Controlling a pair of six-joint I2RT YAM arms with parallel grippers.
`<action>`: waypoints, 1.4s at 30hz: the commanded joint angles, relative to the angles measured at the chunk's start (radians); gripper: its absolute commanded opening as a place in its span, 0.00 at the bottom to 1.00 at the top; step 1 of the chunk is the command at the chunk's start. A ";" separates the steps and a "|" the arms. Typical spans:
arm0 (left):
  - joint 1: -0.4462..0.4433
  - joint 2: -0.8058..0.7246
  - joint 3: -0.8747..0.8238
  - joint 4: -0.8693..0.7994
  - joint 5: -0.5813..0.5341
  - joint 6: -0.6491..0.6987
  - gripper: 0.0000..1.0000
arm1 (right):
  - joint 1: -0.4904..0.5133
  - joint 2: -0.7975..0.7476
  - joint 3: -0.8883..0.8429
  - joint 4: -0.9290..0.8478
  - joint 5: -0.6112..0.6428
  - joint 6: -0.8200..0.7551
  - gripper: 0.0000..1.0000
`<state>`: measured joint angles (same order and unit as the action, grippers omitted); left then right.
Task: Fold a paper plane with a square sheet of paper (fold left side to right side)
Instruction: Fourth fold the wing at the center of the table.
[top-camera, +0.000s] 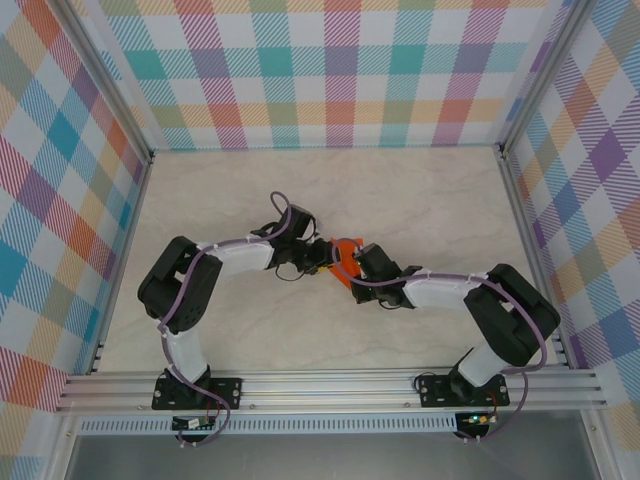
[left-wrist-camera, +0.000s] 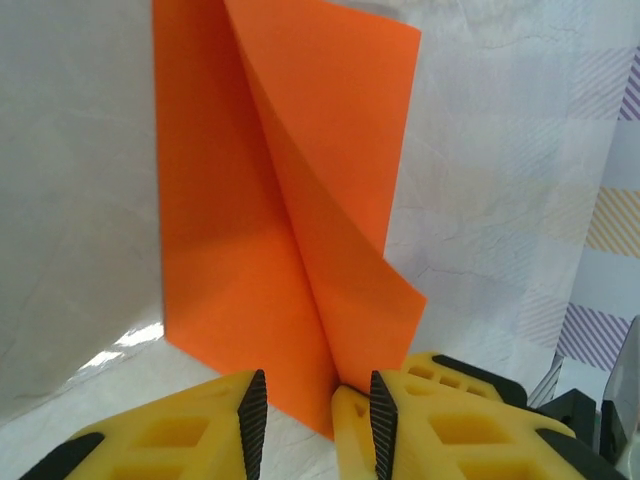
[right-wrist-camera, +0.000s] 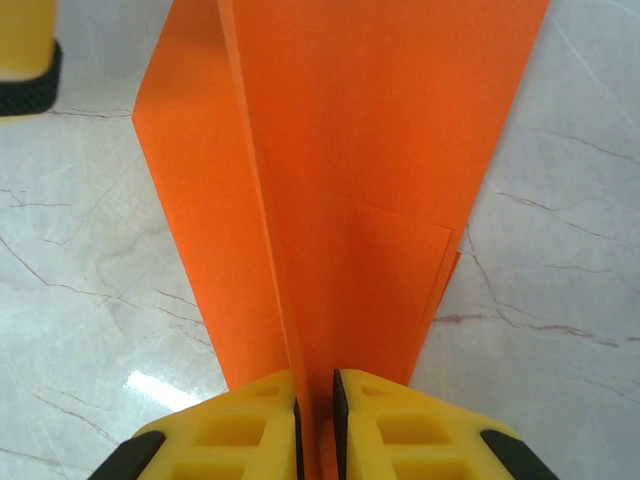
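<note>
At the near edge of the desk (top-camera: 420, 200), 2 arm bases sit bolted to an aluminium rail (top-camera: 330, 385). Both arms bend inward so that their tips meet near the desk's middle, where the sheet of paper (top-camera: 347, 249) shows as a small orange patch between them. In the right wrist view, the right end effector (right-wrist-camera: 315, 410) is clenched on the sheet's near edge. Its yellow fingers (right-wrist-camera: 250, 430) press on either side of a raised ridge of paper, with only a thin slit between the black pads. Beyond them the sheet runs away over the marble, with a narrower layer at left and a broader one at right that carries a faint crease line. In the left wrist view, the left end effector (left-wrist-camera: 318, 400) stands released, its black pads clearly apart. The sheet's near corner dips between them, close against the right-hand pad. Farther on, 1 part lies flat on the desk while a curved flap lifts from a slanting line. Plaid walls (top-camera: 340, 70) close off the far side.
</note>
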<state>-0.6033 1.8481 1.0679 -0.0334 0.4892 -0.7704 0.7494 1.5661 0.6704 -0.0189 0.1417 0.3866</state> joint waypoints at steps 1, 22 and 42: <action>-0.015 0.041 0.056 0.021 0.022 -0.004 0.36 | -0.005 -0.006 -0.029 -0.015 -0.041 0.021 0.16; -0.035 0.183 0.139 0.030 0.036 -0.007 0.37 | -0.016 -0.007 -0.017 -0.038 -0.051 0.021 0.22; -0.036 0.176 0.124 0.032 0.022 0.001 0.37 | -0.008 -0.123 0.034 -0.242 -0.068 0.023 0.31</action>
<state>-0.6327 2.0209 1.1957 -0.0147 0.5072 -0.7704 0.7387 1.4338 0.6903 -0.2104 0.0929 0.4038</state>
